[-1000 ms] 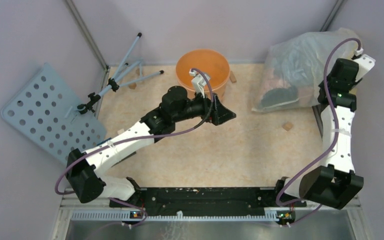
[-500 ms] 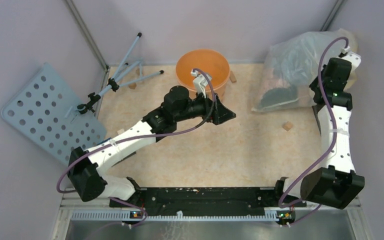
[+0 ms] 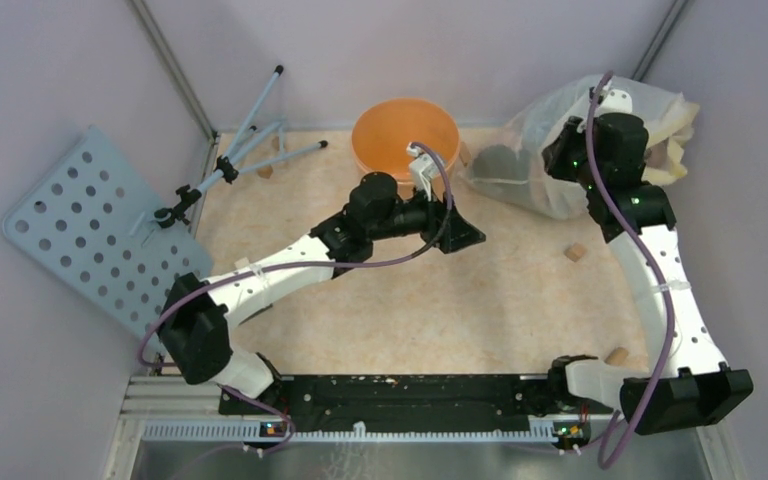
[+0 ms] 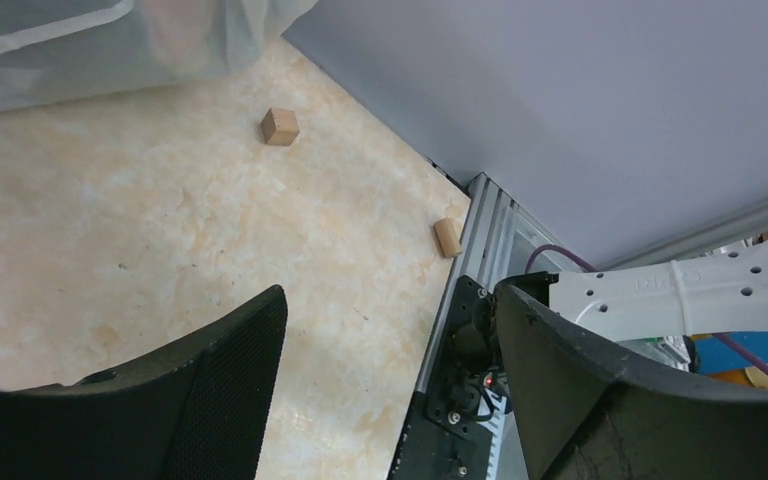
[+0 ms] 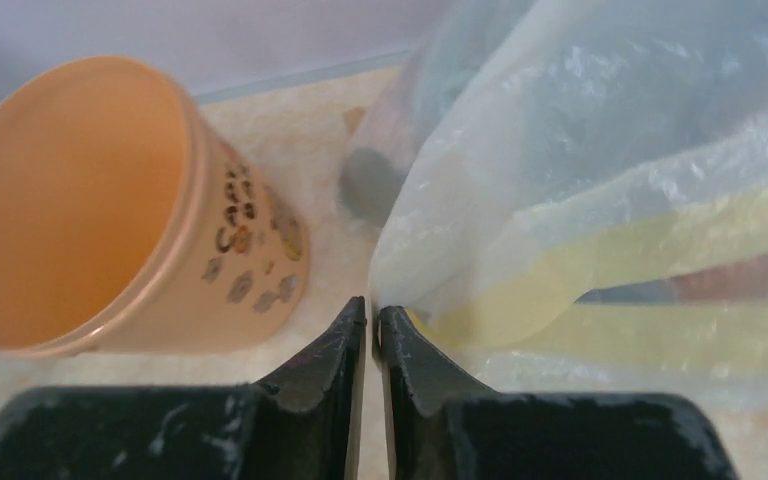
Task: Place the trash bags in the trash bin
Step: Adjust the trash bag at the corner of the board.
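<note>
The L arm (image 3: 270,275) reaches from its base at the near left corner in a long, low diagonal over the table (image 3: 480,310). Its elbow is bent a little and the wrist is just in front of the orange bin (image 3: 405,135). The L gripper (image 3: 468,236) points to the right, near the bin but not touching it. In the wrist view its jaws stand wide apart w/ nothing btw them; beyond them are the table top and, farther off, two small wood pieces (image 4: 280,126), the edge of the clear bag, the wall and part of the other arm.

The R arm (image 3: 660,270) stands up from the near right corner. The forearm leans toward the back, and the wrist is bent left, toward the bin. The R gripper (image 5: 368,312) is over the far right part of the table, its fingers pressed together. The lower corner of the big clear bag (image 5: 600,200) w/ yellow bands comes to a point exactly at the tips, so it looks pinched there.

The bin stands upright at the back centre, mouth upward, just beside the clear bag. Whether they touch, I cannot tell. A thinner grey-blue bag (image 5: 465,95) shows at the upper left part of the clear bag. I cannot tell if it is inside or behind it. It is outside the bin.
</note>
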`<state>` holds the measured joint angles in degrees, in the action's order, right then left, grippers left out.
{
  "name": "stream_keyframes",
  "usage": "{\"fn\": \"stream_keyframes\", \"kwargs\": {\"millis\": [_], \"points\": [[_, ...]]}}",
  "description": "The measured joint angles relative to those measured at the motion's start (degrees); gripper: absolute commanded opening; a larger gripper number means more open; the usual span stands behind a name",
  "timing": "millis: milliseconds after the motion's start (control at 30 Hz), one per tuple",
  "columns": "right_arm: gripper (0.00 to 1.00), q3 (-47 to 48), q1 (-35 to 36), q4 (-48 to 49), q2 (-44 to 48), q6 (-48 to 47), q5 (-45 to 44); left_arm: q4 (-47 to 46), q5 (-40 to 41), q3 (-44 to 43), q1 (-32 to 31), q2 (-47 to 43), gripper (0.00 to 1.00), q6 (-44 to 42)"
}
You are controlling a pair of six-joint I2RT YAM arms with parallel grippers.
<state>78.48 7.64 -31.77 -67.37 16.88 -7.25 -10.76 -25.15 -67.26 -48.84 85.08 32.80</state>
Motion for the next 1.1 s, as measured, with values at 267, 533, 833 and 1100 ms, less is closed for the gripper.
{"fn": "stream_keyframes", "kwargs": {"millis": [267, 533, 833, 1100], "points": [[0.86, 3.1, 0.5, -2.2, 2.4, -1.7, 9.2, -3.2, -1.4, -4.4, -0.1, 4.1, 0.85, -3.5], [0.83, -2.8, 0.4, -3.8, 13.7, 2.6, -14.7, -6.7, 0.0, -10.2, -1.2, 12.5, 0.88, -6.3], [0.86, -17.0, -1.6, -3.5, 20.6, 12.3, -17.5, -7.7, 3.3, -20.2, -6.6, 23.0, 0.99, -12.0], [0.84, -17.6, -2.9, -3.8, 24.9, 14.6, -18.7, -9.2, 8.2, -28.9, -9.0, 30.0, 0.91, -15.4]]}}
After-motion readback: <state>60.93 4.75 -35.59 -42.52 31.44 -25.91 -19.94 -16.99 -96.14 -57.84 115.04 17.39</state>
